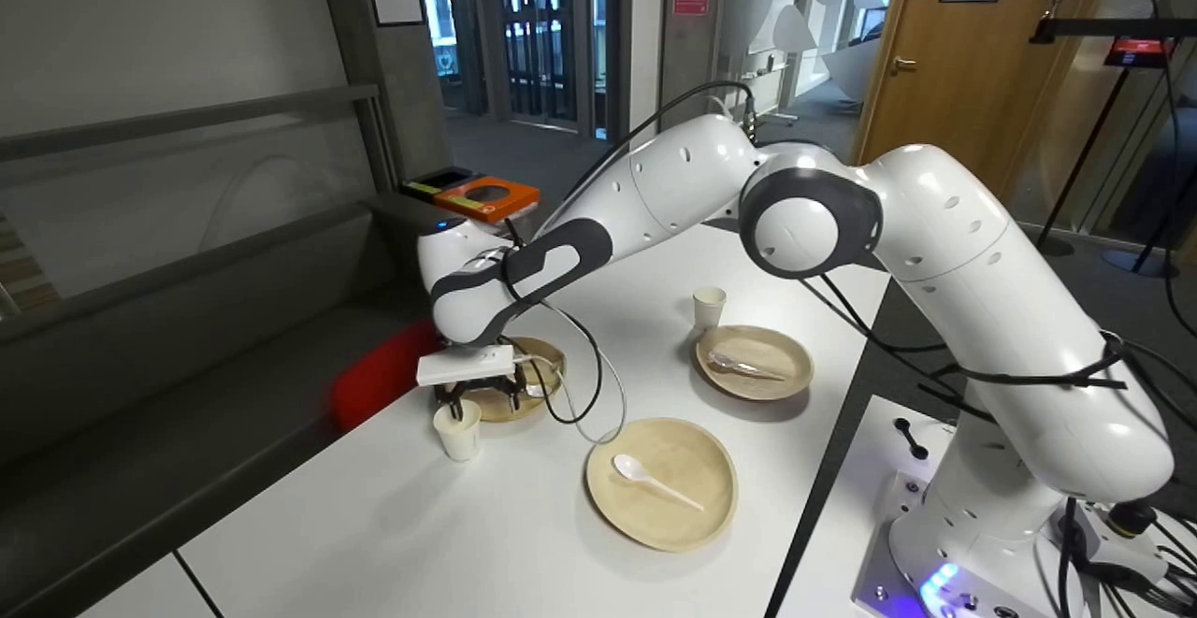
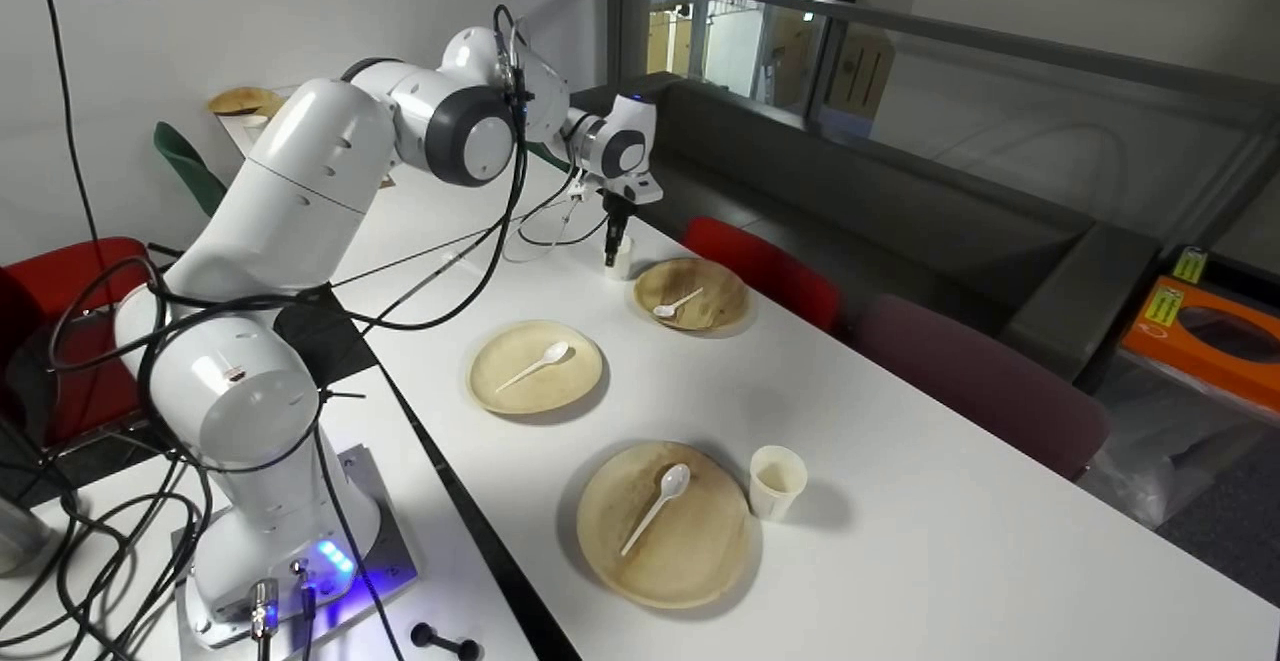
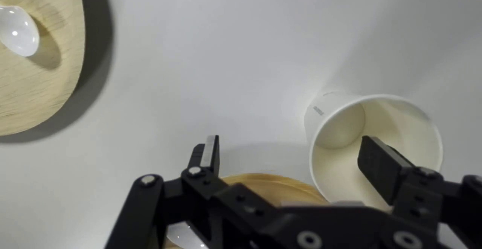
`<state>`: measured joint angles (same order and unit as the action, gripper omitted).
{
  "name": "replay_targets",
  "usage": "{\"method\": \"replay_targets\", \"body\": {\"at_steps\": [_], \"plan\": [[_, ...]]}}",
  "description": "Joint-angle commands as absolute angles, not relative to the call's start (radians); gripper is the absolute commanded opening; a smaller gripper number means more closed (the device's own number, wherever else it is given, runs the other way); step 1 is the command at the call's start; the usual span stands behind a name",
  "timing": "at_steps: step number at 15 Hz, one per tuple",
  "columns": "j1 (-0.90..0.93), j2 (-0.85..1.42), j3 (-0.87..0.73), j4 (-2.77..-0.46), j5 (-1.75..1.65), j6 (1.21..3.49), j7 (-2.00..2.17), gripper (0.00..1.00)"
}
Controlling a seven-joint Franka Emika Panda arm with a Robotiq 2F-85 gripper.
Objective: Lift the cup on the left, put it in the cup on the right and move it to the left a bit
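Observation:
Two cream paper cups stand upright on the white table. The cup near the gripper (image 1: 458,438) also shows in an exterior view (image 2: 623,260), partly behind the fingers, and in the wrist view (image 3: 376,143). My gripper (image 1: 485,406) is open above it, with nothing between the fingers; it also shows in an exterior view (image 2: 612,249). In the wrist view the gripper (image 3: 290,140) has its right finger over or inside the cup's mouth and its left finger outside, well apart from the cup. The other cup (image 1: 708,309) stands at the table's far end; it also shows in an exterior view (image 2: 777,483).
A plate with a spoon (image 1: 662,524) and another with a spoon (image 1: 756,388) lie on the table. A brown plate with a spoon (image 2: 690,278) lies beside the near cup, partly under the gripper in the wrist view. Cables hang from the wrist. Chairs stand along the table edge.

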<state>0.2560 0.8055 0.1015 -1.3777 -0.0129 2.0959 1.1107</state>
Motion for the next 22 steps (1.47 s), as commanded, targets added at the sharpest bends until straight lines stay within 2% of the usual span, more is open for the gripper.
{"method": "replay_targets", "body": {"at_steps": [1,2,5,13,22], "plan": [[0.263,0.836,0.093,-1.318,0.018,2.03,1.035,1.0],[0.26,0.837,0.095,-1.32,0.015,2.026,1.003,0.76],[0.272,0.835,0.083,-1.325,-0.001,2.008,0.945,0.6],[0.273,0.792,0.074,-1.353,0.001,2.009,0.87,0.0],[0.159,0.467,0.074,-1.561,0.112,2.054,0.702,0.01]]}}
